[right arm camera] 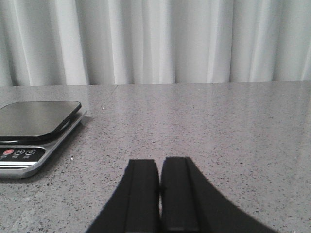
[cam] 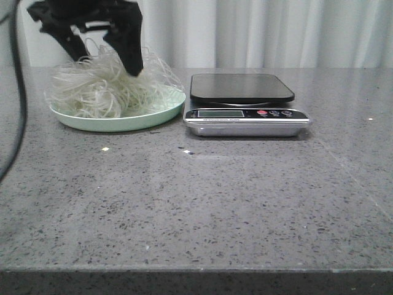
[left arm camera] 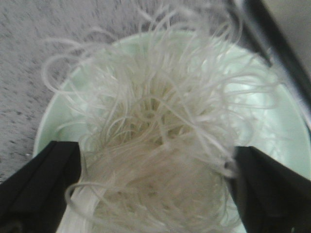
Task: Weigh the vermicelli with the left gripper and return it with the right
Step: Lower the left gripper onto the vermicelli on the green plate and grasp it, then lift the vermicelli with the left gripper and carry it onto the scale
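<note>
The vermicelli [cam: 92,92] is a fluffy mound of thin white strands on a pale green round plate [cam: 123,121] at the back left of the table. My left gripper [cam: 107,63] is lowered into the mound from above. In the left wrist view its black fingers [left arm camera: 43,184] stand wide apart on either side of the vermicelli [left arm camera: 160,111], so the left gripper [left arm camera: 153,189] is open around it, above the plate [left arm camera: 56,114]. My right gripper [right arm camera: 159,162] is shut and empty, low over bare table, out of the front view.
A kitchen scale [cam: 245,114] with a dark platform [cam: 241,87] stands just right of the plate; it also shows in the right wrist view [right arm camera: 34,121]. White curtains hang behind the grey speckled table [cam: 196,203].
</note>
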{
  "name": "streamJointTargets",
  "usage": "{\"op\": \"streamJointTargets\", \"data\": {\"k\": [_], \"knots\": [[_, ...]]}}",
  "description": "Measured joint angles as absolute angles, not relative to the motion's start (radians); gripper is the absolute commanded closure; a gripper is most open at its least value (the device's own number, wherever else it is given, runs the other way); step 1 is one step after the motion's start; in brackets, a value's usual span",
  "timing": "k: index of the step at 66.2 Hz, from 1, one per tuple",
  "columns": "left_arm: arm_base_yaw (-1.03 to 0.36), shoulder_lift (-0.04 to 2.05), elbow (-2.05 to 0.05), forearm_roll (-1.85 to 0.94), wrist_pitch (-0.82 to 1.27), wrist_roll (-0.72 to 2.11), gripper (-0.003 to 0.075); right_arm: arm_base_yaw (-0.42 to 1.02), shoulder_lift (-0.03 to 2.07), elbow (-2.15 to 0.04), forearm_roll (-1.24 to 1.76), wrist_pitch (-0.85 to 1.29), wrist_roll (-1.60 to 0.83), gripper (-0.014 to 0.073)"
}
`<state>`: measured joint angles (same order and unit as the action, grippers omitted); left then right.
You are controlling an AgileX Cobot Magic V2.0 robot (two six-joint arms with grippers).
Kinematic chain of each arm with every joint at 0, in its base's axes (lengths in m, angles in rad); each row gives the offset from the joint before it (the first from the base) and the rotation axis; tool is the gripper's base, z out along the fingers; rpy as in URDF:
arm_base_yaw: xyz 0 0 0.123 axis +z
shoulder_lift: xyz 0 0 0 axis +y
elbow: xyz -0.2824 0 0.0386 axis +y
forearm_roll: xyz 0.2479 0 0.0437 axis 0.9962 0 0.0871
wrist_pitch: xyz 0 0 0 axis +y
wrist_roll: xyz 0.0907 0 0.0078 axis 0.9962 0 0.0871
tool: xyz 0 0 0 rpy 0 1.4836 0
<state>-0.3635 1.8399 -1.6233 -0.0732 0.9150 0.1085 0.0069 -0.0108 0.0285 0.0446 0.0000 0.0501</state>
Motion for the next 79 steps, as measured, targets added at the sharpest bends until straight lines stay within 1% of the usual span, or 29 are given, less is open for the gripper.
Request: {"op": "streamJointTargets", "data": {"k": [4,6,8,9,10,11,12,13,14,15,16,19,20,23,25,28,34,42,52,60,67,73,79], "knots": [[-0.364,1.868,-1.636,-0.073,0.936,0.108,0.0098,0.007,-0.011,0.029,0.045,0.000,0.050,0.0406],[-0.364,1.878,-1.638,-0.073,0.943,0.108,0.0117,0.007,-0.011,0.029,0.045,0.000,0.052,0.0406],[-0.364,1.884,-1.640,-0.073,0.950,0.109,0.0157,0.007,-0.011,0.029,0.045,0.000,0.052,0.0406],[-0.364,1.890,-1.643,-0.071,0.957,0.109,0.0197,0.007,-0.011,0.029,0.045,0.000,0.052,0.0406],[-0.364,1.890,-1.645,-0.071,0.957,0.111,0.0213,0.007,-0.011,0.029,0.045,0.000,0.052,0.0406],[-0.364,1.896,-1.647,-0.068,0.962,0.111,0.0266,0.007,-0.011,0.029,0.045,0.000,0.052,0.0406],[-0.364,1.895,-1.647,-0.069,0.965,0.111,0.0285,0.007,-0.011,0.029,0.045,0.000,0.052,0.0406],[-0.364,1.900,-1.649,-0.067,0.968,0.113,0.0348,0.007,-0.011,0.029,0.045,0.000,0.052,0.0406],[-0.364,1.900,-1.649,-0.066,0.971,0.112,0.0370,0.007,-0.011,0.029,0.045,0.000,0.052,0.0406],[-0.364,1.903,-1.651,-0.065,0.978,0.114,0.0440,0.007,-0.011,0.029,0.045,0.000,0.052,0.0406],[-0.364,1.904,-1.651,-0.065,0.978,0.114,0.0464,0.007,-0.011,0.029,0.045,0.000,0.052,0.0406],[-0.364,1.908,-1.656,-0.061,0.984,0.114,0.0608,0.007,-0.011,0.029,0.045,0.000,0.052,0.0406],[-0.364,1.908,-1.656,-0.059,0.987,0.116,0.0621,0.007,-0.011,0.029,0.045,0.000,0.052,0.0406],[-0.364,1.908,-1.662,-0.057,0.990,0.116,0.0563,0.007,-0.011,0.029,0.045,0.000,0.052,0.0406],[-0.364,1.908,-1.670,-0.057,0.994,0.116,0.0549,0.007,-0.011,0.029,0.045,0.000,0.052,0.0406],[-0.364,1.909,-1.682,-0.057,1.005,0.116,0.0555,0.007,-0.011,0.029,0.045,0.000,0.052,0.0406],[-0.364,1.917,-1.724,-0.066,1.039,0.116,0.0597,0.007,-0.011,0.029,0.045,0.000,0.052,0.0406],[-0.377,1.932,-1.823,-0.088,1.098,0.116,0.0594,0.007,-0.011,0.029,0.045,0.000,0.052,0.0406],[-0.447,1.935,-1.984,-0.127,1.112,0.116,0.0594,0.007,-0.011,0.029,0.045,0.000,0.052,0.0406],[-0.507,1.935,-2.059,-0.158,1.077,0.116,0.0594,0.007,-0.011,0.029,0.045,0.000,0.052,0.0406],[-0.557,1.935,-2.067,-0.168,1.024,0.114,0.0593,0.007,-0.011,0.029,0.045,0.000,0.052,0.0406],[-0.588,1.954,-2.070,-0.170,0.987,0.099,0.0578,0.007,-0.011,0.029,0.045,0.000,0.052,0.0406],[-0.603,1.992,-2.072,-0.172,0.969,0.077,0.0521,0.007,-0.011,0.029,0.045,0.000,0.052,0.0406]]}}
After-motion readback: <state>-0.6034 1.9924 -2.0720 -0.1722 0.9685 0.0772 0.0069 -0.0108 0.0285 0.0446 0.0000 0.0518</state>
